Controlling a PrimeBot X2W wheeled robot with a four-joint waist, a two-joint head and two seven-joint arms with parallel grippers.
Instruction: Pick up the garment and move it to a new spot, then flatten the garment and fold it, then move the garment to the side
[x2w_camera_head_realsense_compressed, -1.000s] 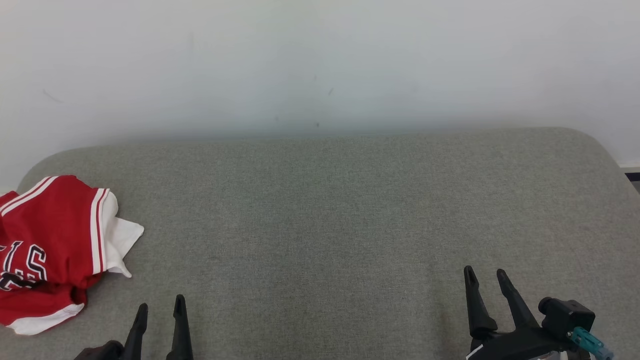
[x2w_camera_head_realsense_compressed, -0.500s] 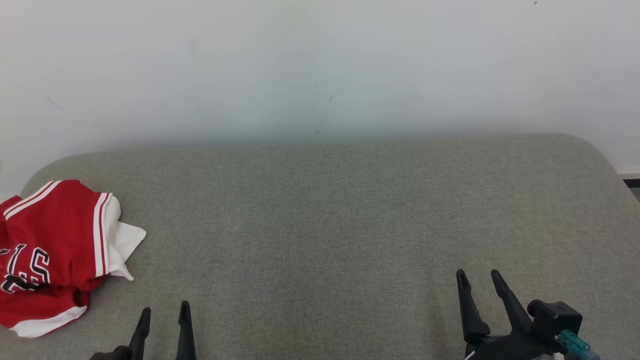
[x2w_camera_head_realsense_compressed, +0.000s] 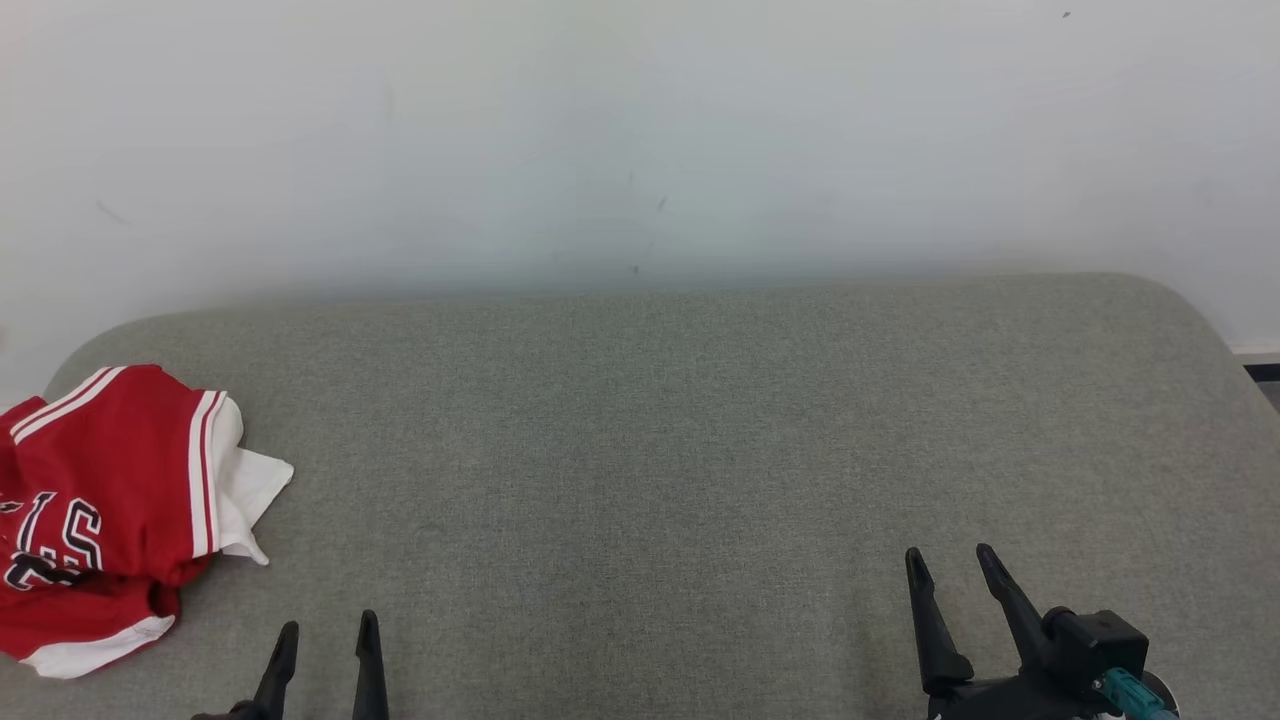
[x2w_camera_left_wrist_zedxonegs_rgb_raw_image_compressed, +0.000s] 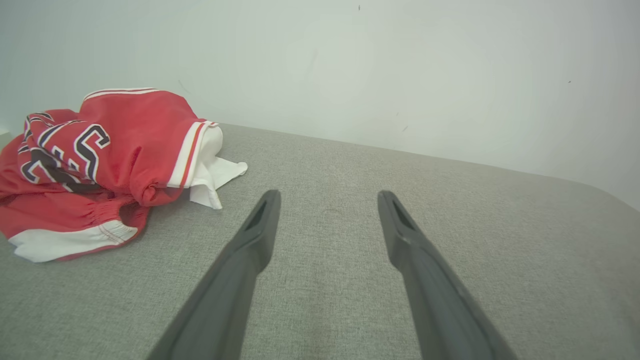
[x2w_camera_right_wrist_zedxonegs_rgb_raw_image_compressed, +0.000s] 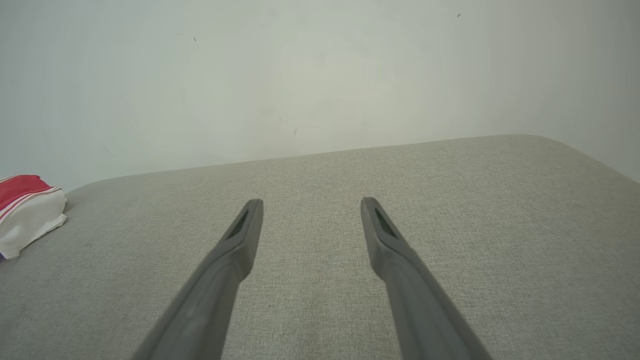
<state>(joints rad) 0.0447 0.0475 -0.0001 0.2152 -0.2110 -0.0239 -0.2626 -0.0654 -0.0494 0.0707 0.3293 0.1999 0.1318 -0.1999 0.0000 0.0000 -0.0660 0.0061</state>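
Both our grippers hang wide open and empty above the grey cushion (x2w_camera_head_realsense_compressed: 640, 450). The crumpled red garment (x2w_camera_head_realsense_compressed: 100, 510) lies at its left end, left of our left gripper (x2w_camera_head_realsense_compressed: 329, 620), well apart from our right gripper (x2w_camera_head_realsense_compressed: 948, 550).

The head camera tilted up slightly, so the whole scene sat lower in view. The right gripper (x2w_camera_head_realsense_compressed: 948, 552) edged a little leftward.
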